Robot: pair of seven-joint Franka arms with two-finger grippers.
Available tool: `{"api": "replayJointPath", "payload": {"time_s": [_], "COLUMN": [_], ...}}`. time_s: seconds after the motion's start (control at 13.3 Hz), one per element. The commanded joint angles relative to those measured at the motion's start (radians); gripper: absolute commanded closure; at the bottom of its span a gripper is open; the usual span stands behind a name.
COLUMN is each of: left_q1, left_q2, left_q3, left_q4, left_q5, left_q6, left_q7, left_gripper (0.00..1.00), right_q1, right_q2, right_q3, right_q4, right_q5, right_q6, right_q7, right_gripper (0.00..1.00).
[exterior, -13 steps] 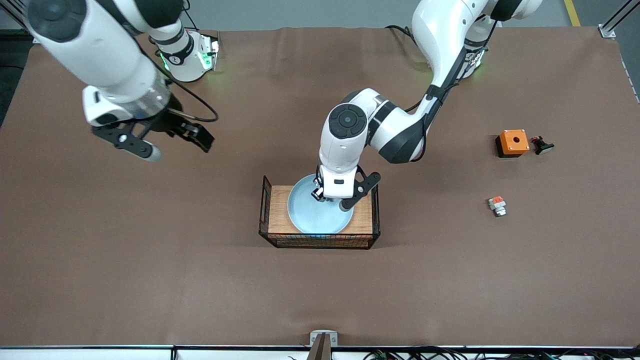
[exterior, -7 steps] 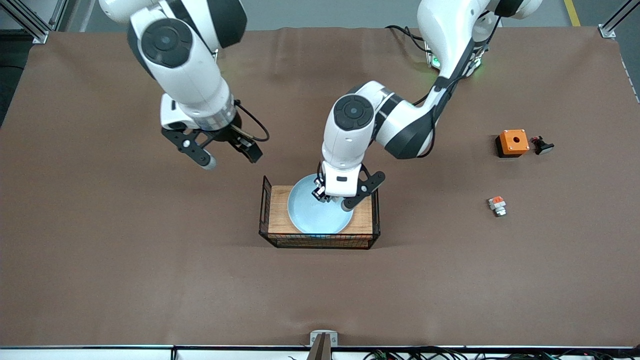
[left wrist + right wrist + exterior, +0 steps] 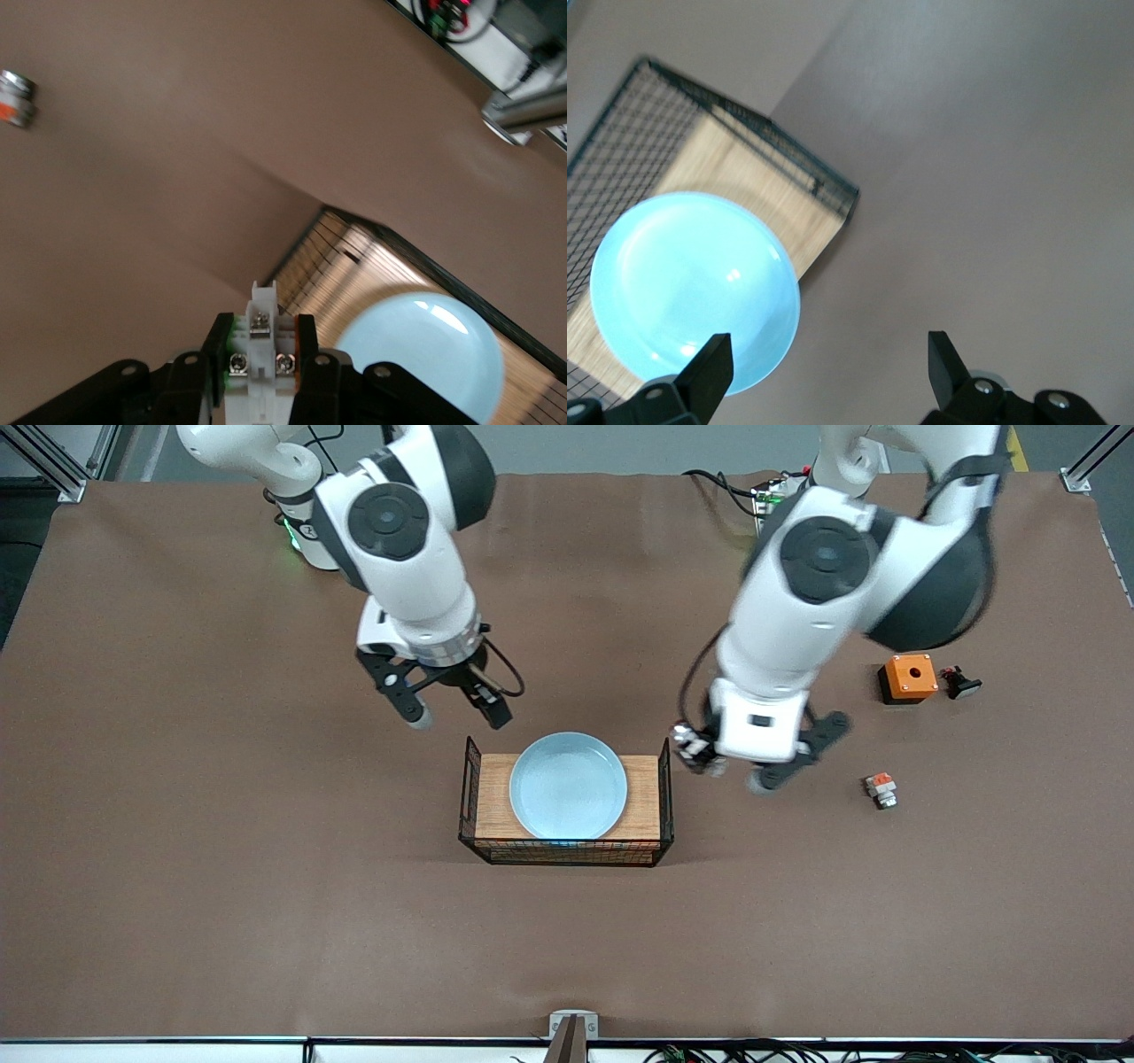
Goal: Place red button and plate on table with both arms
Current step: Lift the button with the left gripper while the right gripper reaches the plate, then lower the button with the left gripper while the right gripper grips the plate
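The pale-blue plate [image 3: 568, 786] lies on the wood-topped wire tray [image 3: 493, 797] in the middle of the table [image 3: 266, 921]. My left gripper [image 3: 709, 760] is shut on the red button [image 3: 694, 746], a white-grey module with an orange side. It holds the button above the table, beside the tray at the left arm's end. The left wrist view shows the button [image 3: 261, 354] between the fingers [image 3: 306, 341], with the plate [image 3: 425, 363] off to one side. My right gripper [image 3: 458, 713] is open and empty above the table, just outside the tray's corner. The plate [image 3: 691, 283] shows in the right wrist view.
A shorter white piece with an orange top [image 3: 881, 787] lies on the table toward the left arm's end. An orange box with a round hole [image 3: 907, 677] and a small black part [image 3: 961, 684] lie farther from the front camera than it. The tray has black wire walls [image 3: 567, 853].
My left gripper has risen off the plate with the red button and swung off the tray toward the left arm's end. My right arm has moved in close to the tray, gripper still open.
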Motion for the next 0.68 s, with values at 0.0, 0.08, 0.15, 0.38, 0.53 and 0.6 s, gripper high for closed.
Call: {"api": "replayJointPath", "payload": {"time_s": [0.0,0.08,0.15,0.38,0.53,0.6], "left_q1": [0.133,0.184,0.234,0.392,0.503,0.546], "left_q2": [-0.049,-0.048,-0.04,-0.013,-0.002,0.012], "left_q3": [-0.012,-0.012,-0.012,-0.009,-0.009,-0.009], "left_q4": [-0.1,-0.117,-0.135,-0.218,-0.308,-0.355], "left_q5": [-0.007,-0.01,-0.01,-0.01,-0.007,-0.002], "left_q6": [-0.019,-0.019,-0.018,0.031,0.115,0.183], "left_q7": [0.192,0.265,0.334,0.564,0.715,0.788], "left_gripper": [1.0,1.0,1.0,1.0,1.0,0.99], "right_q1": [0.058,0.068,0.081,0.101,0.112,0.114], "right_q2": [0.06,0.077,0.101,0.15,0.179,0.192], "right_q3": [-0.009,-0.009,-0.009,-0.01,-0.012,-0.012], "right_q4": [0.004,0.005,0.011,0.018,0.018,0.019], "right_q5": [0.0,-0.003,-0.003,-0.005,-0.008,-0.008], "right_q6": [0.084,0.109,0.119,0.178,0.208,0.212], "right_q7": [0.173,0.216,0.247,0.393,0.476,0.48], "right_gripper": [0.03,0.03,0.03,0.03,0.03,0.03]}}
